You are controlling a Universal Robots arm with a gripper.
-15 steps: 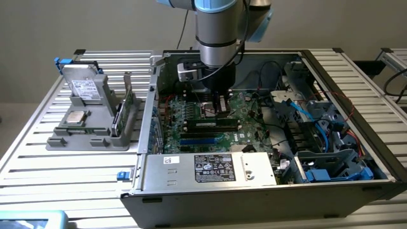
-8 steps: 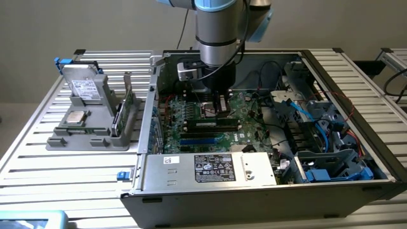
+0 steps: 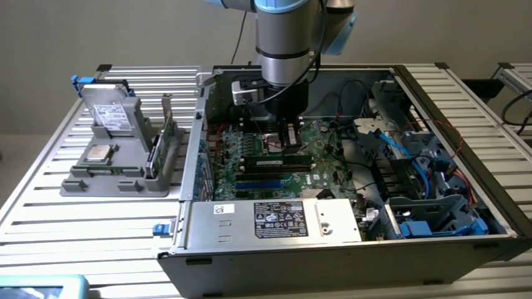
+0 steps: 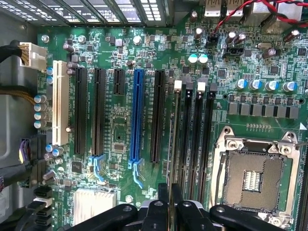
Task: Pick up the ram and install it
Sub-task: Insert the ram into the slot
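Observation:
The ram [image 3: 278,162] is a long dark stick with a pale label. It stands on edge along the motherboard's [image 3: 326,134] black memory slots, inside the open computer case. My gripper [image 3: 287,146] comes straight down from the arm and is shut on the ram's upper edge. In the wrist view the ram [image 4: 172,144] is a thin edge-on strip running from between my gripper's [image 4: 171,204] black fingers, along the memory slot [image 4: 179,139] closest to the expansion slots. I cannot tell whether it is seated in that slot. The other memory slots [image 4: 199,139] hold nothing.
An open processor socket [image 4: 252,178] lies beside the memory slots. A grey holder [image 3: 116,177] at the exterior view's left carries a drive [image 3: 112,115], a silver chip [image 3: 99,152] and a green card [image 3: 166,140]. The metal power-supply box [image 3: 275,218] and cables [image 3: 415,174] crowd the case.

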